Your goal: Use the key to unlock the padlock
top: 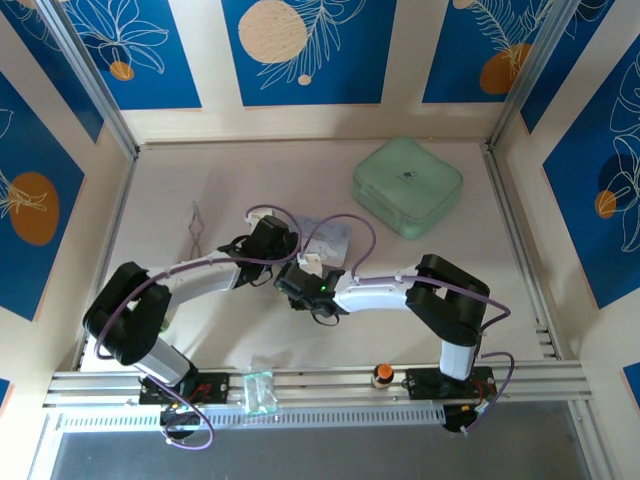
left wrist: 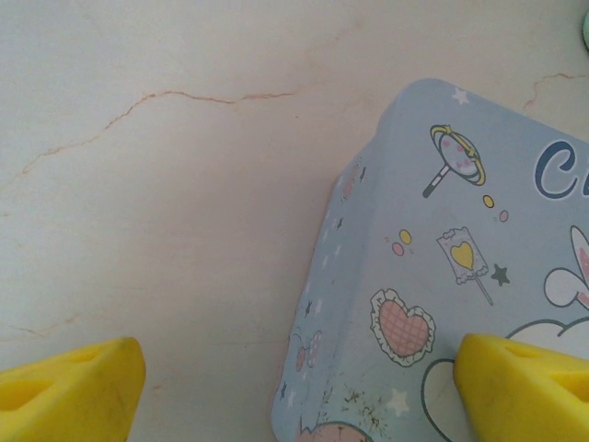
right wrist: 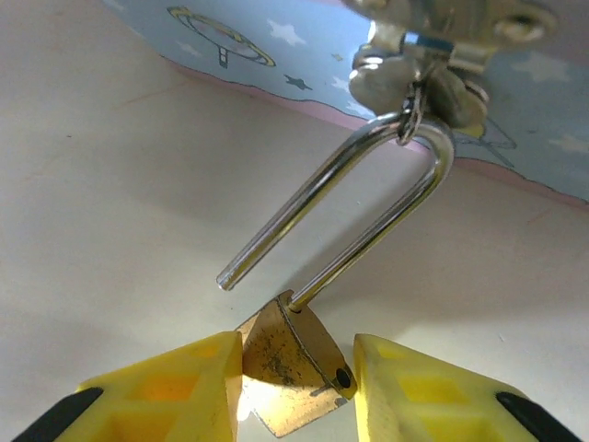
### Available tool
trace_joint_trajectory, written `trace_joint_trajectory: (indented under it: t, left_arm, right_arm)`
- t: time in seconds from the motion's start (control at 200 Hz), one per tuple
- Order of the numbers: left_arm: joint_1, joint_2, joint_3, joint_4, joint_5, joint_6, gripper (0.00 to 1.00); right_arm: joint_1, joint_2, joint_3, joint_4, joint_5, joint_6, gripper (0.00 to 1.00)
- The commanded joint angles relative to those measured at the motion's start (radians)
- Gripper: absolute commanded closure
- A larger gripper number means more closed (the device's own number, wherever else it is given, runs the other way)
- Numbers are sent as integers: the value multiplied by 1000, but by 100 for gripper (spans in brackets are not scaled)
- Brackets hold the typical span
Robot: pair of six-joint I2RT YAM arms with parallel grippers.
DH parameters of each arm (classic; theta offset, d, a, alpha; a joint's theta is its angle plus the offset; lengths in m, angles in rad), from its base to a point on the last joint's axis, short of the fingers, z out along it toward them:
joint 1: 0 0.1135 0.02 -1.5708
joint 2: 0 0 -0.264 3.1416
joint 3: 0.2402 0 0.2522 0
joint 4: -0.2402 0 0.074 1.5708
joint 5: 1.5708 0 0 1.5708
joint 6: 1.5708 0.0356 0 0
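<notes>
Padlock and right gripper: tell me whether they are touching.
Touching. The right wrist view shows the brass body of the padlock pinched between the yellow fingers of the right gripper, with no gap visible.

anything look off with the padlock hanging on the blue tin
The padlock has its shackle open: one leg hangs free of the brass body, which sits twisted sideways between the fingers of the right claw. The bend is hooked through the hasp of the blue tin. Nothing looks damaged.

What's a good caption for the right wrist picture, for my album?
Right claw grips the brass padlock, shackle open, hooked on the blue tin's clasp.
</notes>
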Motion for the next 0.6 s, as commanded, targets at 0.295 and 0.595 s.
trace_joint_trajectory:
  t: [0.295, 0.595]
  left_arm:
    - [-31, -43, -35, -58, 124, -31, 15]
    - [-113, -123, -81, -85, 104, -112, 16]
  right_arm:
    - [-17, -46, -144, -215, -7, 87, 74]
    - [-69, -182, -287, -103, -77, 82, 75]
